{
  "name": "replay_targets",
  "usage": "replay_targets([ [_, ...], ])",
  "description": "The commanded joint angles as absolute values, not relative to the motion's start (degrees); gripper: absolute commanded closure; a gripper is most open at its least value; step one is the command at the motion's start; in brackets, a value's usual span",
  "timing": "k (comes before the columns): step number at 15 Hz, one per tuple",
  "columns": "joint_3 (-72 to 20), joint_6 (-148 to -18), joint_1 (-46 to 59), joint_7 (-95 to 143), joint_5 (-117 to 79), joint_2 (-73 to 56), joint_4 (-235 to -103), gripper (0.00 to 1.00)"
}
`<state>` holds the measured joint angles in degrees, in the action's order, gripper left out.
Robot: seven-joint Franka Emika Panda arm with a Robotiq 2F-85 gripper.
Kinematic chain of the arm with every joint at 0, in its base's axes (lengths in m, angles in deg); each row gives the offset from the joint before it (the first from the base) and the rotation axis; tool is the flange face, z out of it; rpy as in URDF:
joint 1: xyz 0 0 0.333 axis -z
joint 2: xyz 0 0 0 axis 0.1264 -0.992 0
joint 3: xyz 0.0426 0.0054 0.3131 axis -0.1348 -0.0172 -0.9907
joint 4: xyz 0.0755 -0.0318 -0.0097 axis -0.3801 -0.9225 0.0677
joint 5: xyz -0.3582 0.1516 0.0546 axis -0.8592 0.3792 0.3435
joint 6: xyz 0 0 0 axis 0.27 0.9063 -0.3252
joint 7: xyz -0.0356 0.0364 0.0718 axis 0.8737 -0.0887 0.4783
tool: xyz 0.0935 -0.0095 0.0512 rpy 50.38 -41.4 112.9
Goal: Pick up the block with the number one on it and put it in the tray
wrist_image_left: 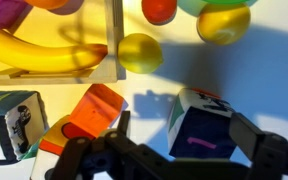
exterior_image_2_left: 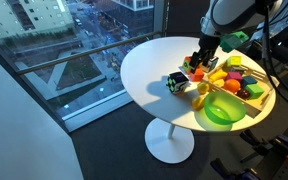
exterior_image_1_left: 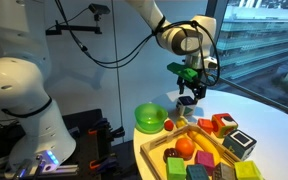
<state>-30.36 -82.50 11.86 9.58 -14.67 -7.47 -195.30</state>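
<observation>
In the wrist view the block with the number one (wrist_image_left: 199, 125) rests on the white table: a small cube with a dark top, a green mark on one side and a dark face toward me. My gripper (wrist_image_left: 184, 128) is open above it; both fingers stand clear of it. The light wooden tray (wrist_image_left: 44, 73) lies just beyond, holding a banana and toy fruit. In an exterior view the gripper (exterior_image_1_left: 187, 96) hangs low over the table just behind the tray (exterior_image_1_left: 180, 133).
A dark-framed white cube (wrist_image_left: 9, 122) and a red-orange block (wrist_image_left: 89, 112) lie left of the gripper. A yellow ball (wrist_image_left: 139, 52) sits at the tray's corner. The green bowl (exterior_image_1_left: 149, 117) stands beside the tray. The round table (exterior_image_2_left: 149, 70) ends near a window.
</observation>
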Motion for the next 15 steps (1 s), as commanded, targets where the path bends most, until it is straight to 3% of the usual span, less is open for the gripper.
replay_targets([
  [1, -30.09, -83.29, 10.57, 14.00, -13.58, -8.77, -194.83, 0.00],
  [15, -32.37, -89.36, 9.93, 15.35, -8.01, -14.71, -192.61, 0.00],
])
